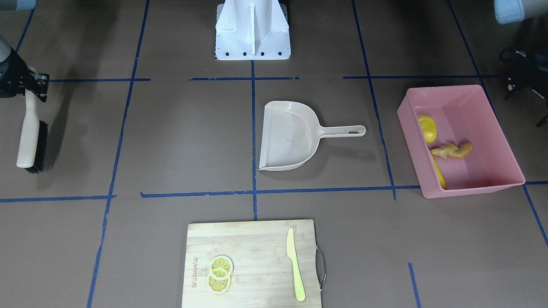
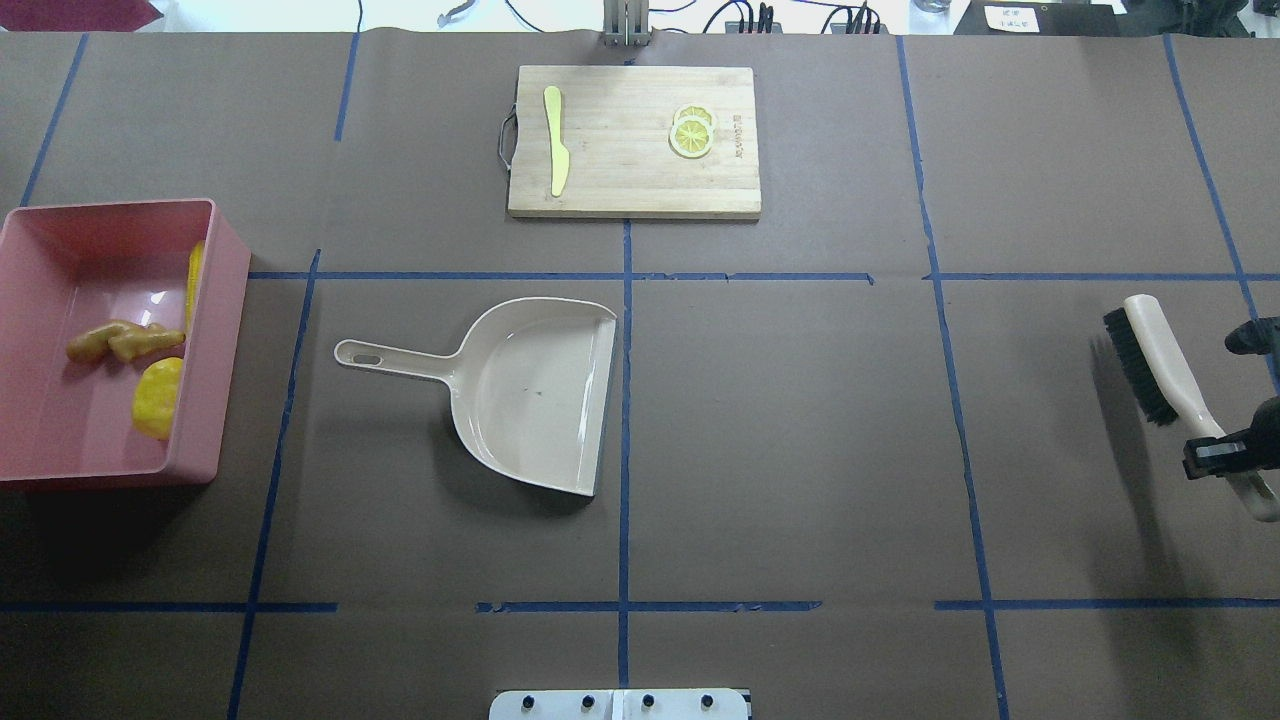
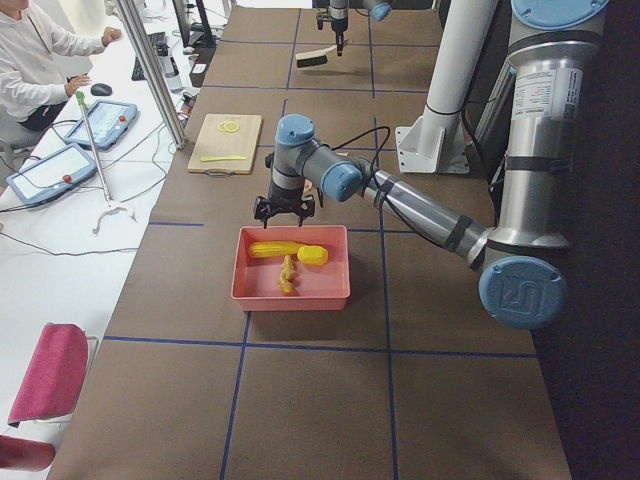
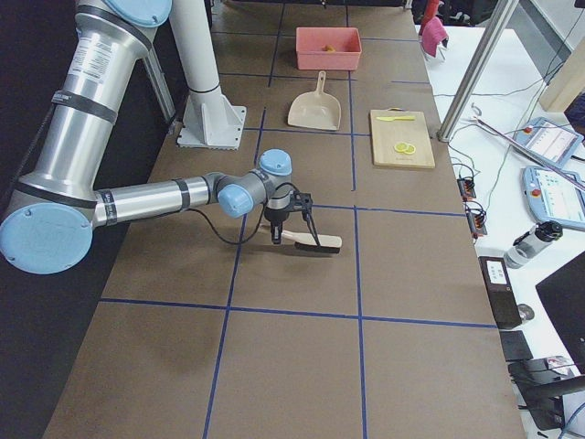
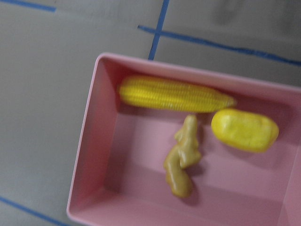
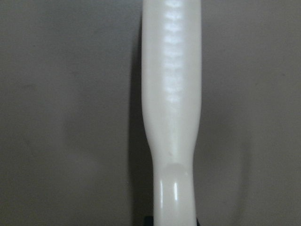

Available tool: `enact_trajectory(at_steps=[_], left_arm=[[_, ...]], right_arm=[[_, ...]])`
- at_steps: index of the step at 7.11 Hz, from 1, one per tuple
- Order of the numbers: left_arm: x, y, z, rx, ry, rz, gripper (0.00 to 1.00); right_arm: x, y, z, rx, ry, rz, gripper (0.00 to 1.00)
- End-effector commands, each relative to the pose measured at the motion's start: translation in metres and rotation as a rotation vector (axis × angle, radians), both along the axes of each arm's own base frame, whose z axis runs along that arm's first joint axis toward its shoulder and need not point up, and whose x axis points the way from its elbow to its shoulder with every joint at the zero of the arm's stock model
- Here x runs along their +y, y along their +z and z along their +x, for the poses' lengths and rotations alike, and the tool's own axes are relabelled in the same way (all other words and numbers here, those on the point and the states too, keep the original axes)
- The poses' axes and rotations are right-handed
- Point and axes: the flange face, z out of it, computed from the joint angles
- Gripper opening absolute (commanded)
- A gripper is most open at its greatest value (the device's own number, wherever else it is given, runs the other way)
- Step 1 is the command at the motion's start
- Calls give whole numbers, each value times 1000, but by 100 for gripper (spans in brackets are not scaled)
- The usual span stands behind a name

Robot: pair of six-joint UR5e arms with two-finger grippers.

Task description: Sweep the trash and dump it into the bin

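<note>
The corn cob, potato and ginger root all lie inside the pink bin, at the left end of the surface. The left gripper hangs just above the bin; its jaws stand wide open. Well apart, the right gripper has its jaws clamped on the handle of the brush, and the dustpan lies mid-surface

You've got a glossy pink plastic bin, a smooth beige plastic dustpan, a brush with a shiny cream plastic handle, a pale wooden board, matt brown paper underneath
</note>
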Motion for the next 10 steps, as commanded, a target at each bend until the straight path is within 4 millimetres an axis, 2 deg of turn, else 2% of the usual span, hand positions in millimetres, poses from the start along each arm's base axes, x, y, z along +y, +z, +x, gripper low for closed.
enact_trajectory(at_steps=[1, 3, 5, 10], left_arm=[[-22, 30, -30, -27, -86, -102, 100], [-24, 55, -37, -32, -111, -167, 100], [-27, 53, -36, -31, -110, -162, 100], [-29, 58, -36, -36, -113, -171, 100]], right_arm=[[14, 34, 15, -67, 98, -8, 2], [16, 45, 17, -79, 121, -14, 2], [24, 55, 24, -64, 111, -25, 2], [25, 64, 22, -52, 65, -9, 8]])
